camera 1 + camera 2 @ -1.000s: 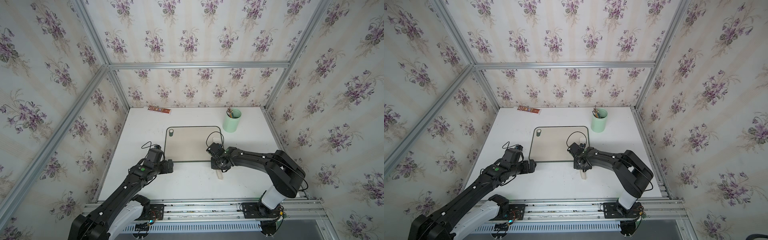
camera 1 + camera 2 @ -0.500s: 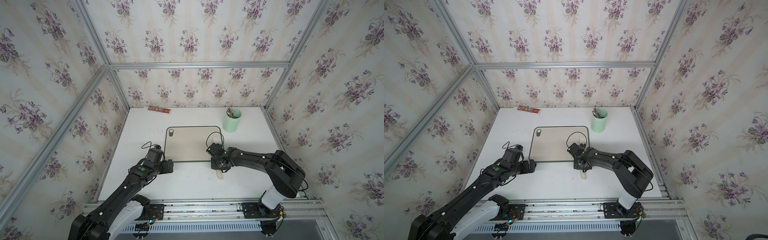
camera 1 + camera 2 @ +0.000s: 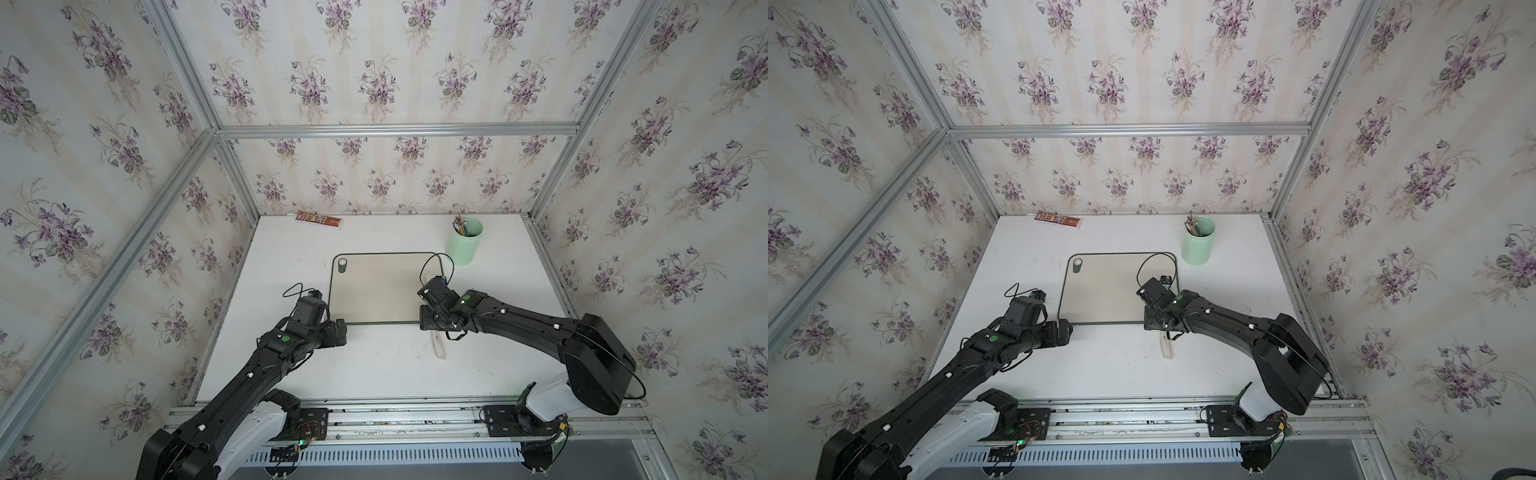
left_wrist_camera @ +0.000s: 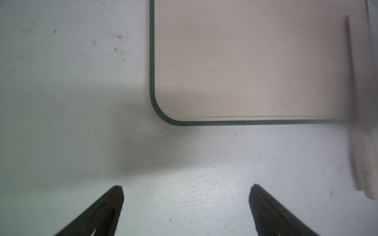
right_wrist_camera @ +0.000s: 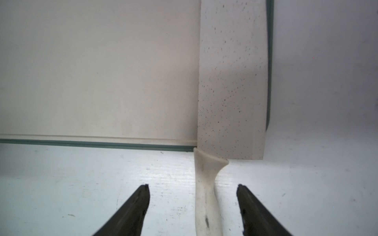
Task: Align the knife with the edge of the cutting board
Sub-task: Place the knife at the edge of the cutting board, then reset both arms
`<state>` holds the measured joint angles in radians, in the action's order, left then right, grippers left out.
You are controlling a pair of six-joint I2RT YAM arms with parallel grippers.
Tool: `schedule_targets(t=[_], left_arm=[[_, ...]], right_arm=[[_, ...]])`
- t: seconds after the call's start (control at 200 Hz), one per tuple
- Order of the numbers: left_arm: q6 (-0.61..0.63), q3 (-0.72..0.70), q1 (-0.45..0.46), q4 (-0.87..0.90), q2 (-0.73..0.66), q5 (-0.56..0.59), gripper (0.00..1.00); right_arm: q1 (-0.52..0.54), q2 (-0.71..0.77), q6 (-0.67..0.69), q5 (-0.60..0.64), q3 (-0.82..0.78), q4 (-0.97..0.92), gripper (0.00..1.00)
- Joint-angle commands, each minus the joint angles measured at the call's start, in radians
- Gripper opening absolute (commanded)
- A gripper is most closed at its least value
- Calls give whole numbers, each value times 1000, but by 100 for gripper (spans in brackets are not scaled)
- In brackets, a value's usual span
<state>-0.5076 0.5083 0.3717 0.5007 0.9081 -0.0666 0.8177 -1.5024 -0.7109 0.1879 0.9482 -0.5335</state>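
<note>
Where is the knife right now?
In the right wrist view the knife lies with its blade flat along the right edge of the cutting board, handle jutting past the near edge over the table, between the fingers of the open right gripper.

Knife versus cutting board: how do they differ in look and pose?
The knife is narrow and speckled; the cutting board is broad, plain beige and green-rimmed. The board lies wholly on the table; the knife's blade rests along one board edge, its handle jutting past the corner. Both are pale and lie flat.
</note>
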Motion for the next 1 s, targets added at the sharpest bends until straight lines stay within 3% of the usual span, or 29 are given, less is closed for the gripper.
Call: schedule_targets(t=[0.0, 0.26, 0.42, 0.624, 0.869, 0.994], left_arm=[[-2, 5, -1, 5, -8, 11, 99], [9, -1, -1, -1, -50, 15, 99], [33, 26, -1, 6, -102, 77, 99], [62, 36, -1, -31, -172, 204, 99], [234, -10, -1, -255, -161, 445, 99], [400, -92, -1, -497, -117, 514, 99]], right_arm=[[-51, 42, 55, 55, 0, -17, 74], [-252, 153, 159, 53, -104, 108, 74], [-370, 223, 201, 78, -193, 230, 74], [-402, 334, 324, 259, -336, 438, 77], [-405, 509, 594, 447, -624, 875, 96], [-431, 516, 713, 473, -769, 1139, 96]])
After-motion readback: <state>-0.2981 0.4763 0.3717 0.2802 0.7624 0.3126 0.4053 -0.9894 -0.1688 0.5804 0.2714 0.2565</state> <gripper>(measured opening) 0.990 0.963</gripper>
